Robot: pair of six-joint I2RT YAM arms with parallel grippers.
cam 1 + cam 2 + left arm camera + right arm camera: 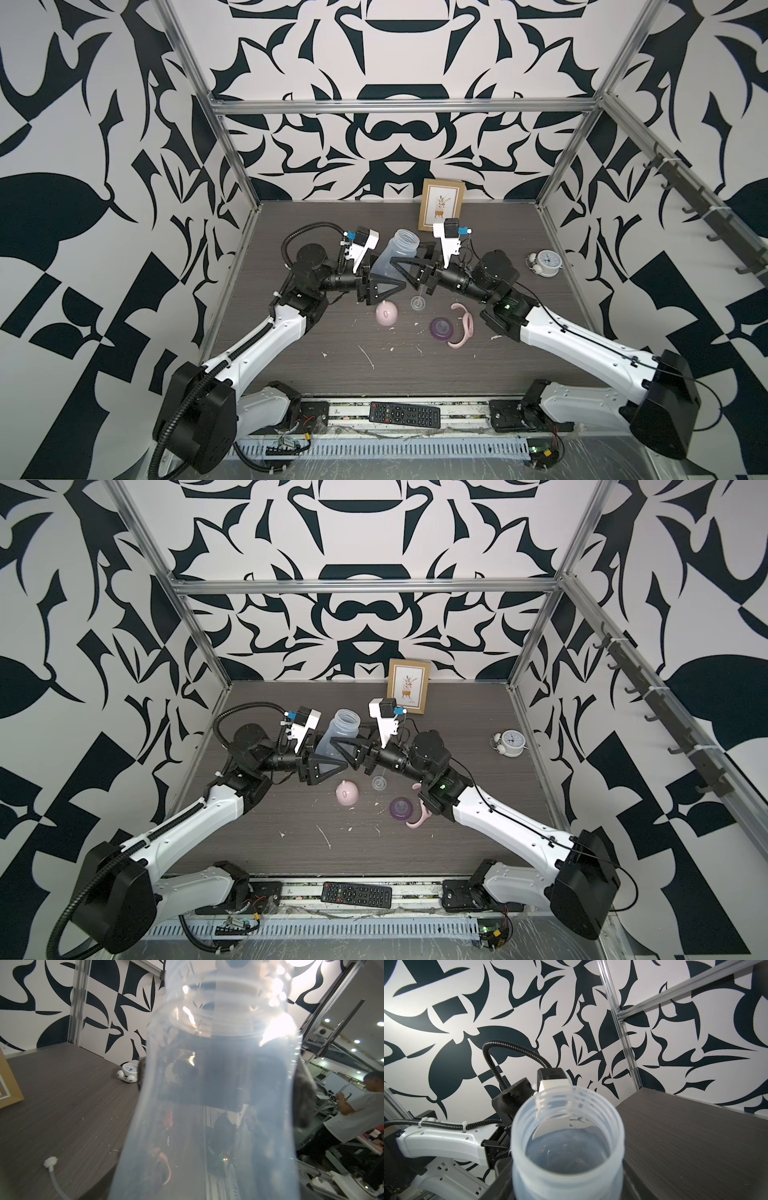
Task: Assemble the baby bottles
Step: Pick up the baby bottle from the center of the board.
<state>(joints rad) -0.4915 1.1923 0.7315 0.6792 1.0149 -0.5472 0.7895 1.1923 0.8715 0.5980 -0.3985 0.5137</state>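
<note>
The translucent bottle (pixel 395 252) (pixel 338 733) hangs tilted above the table, mouth toward the back wall. My right gripper (pixel 405 266) is shut on its upper body; its dark pads (pixel 304 1095) press both sides. My left gripper (pixel 380 280) has its fingers on either side of the bottle's base and looks shut on it. The bottle (pixel 218 1084) fills the left wrist view, and its open threaded mouth (pixel 566 1118) shows in the right wrist view. On the table in front lie the pink domed cap (pixel 387 312), clear straw (pixel 417 302) (pixel 52 1169), purple collar (pixel 441 328) and pink handle ring (pixel 463 328).
A white alarm clock (pixel 546 262) stands at the right, and a framed picture (pixel 442 204) leans on the back wall behind the grippers. A black remote (pixel 404 414) lies on the front rail. White scraps dot the dark table (pixel 291 353).
</note>
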